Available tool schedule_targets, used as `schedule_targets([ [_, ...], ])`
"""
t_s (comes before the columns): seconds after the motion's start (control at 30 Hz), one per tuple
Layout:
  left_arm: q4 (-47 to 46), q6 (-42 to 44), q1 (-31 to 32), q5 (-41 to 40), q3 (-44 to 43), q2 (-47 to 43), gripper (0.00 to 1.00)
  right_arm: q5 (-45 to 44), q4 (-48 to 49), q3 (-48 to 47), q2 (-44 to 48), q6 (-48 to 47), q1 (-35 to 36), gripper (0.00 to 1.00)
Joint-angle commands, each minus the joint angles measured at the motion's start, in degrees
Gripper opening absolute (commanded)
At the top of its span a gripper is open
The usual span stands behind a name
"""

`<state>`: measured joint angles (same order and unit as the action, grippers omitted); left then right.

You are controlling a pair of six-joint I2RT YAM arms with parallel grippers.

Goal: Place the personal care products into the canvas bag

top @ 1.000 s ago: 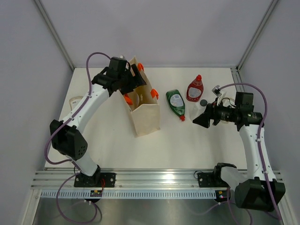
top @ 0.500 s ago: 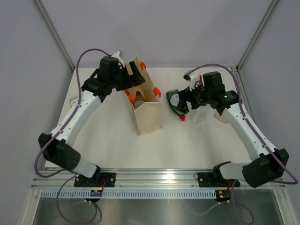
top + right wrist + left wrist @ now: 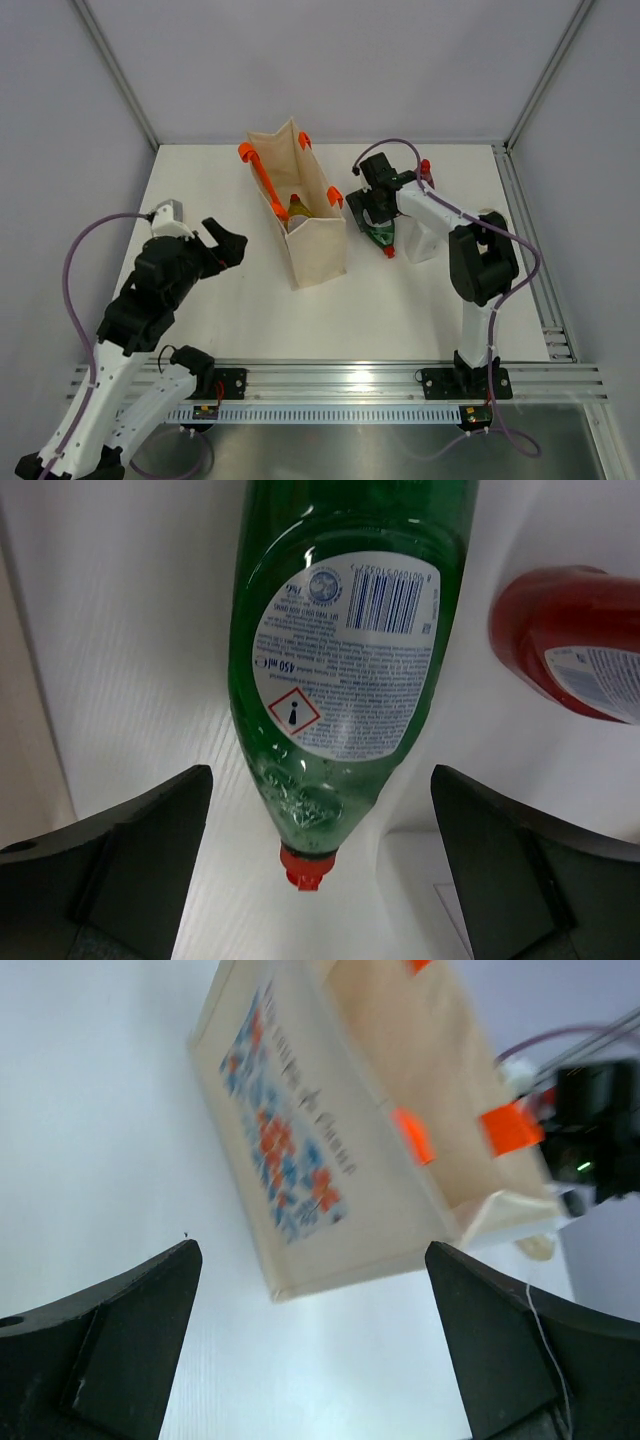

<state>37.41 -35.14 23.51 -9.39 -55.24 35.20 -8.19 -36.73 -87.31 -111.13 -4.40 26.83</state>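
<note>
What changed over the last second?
Left gripper pulled back from the bag mouth toward its base, jaws open and empty. Right gripper swung in from the right and now sits over the green bottle, jaws open either side, not gripping. Bag, green bottle and red bottle haven't moved.

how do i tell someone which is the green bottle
Find the upright canvas bag; bottles lie just right of it. The green bottle is the one nearest the bag, dark green with a small red cap, unlike the all-red bottle beside it.
</note>
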Motion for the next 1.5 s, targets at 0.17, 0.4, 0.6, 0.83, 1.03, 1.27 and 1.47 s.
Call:
schedule_targets([
  [0.17, 1.3, -9.2, -0.1, -0.4, 11.1, -4.5, 0.99, -4.0, 1.0, -8.1, -7.9, 2.1, 0.6, 1.0],
  [0.4, 1.4, -10.1, -0.1, 1.3, 12.0, -4.5, 0.99, -2.8, -4.3, -15.7, -16.6, 3.6, 0.9, 0.99],
  [0.6, 1.0, -11.4, -0.1, 2.3, 13.1, -5.8, 0.99, -3.7, -8.3, -18.4, -21.9, 3.6, 0.8, 0.98],
  [0.83, 0.7, -12.0, -0.1, 3.1, 13.8, -6.1, 0.99, 6.6, -10.5, -17.7, -21.4, 2.2, -0.8, 0.56],
  [1.03, 0.6, -11.7, -0.1, 3.1, 13.7, -6.4, 0.99, 31.8, -12.1, -16.1, -16.1, -0.9, -8.8, 0.05],
  [1.27, -1.1, -11.6, -0.1, 3.8, 14.9, -5.4, 0.99, 51.1, -10.3, -10.7, -8.9, -2.6, -13.2, 0.0],
  [1.47, -1.0, -11.4, -0.1, 3.2, 14.5, -5.2, 0.99, 62.8, -7.5, -8.7, -2.6, 1.1, -15.8, 0.0],
])
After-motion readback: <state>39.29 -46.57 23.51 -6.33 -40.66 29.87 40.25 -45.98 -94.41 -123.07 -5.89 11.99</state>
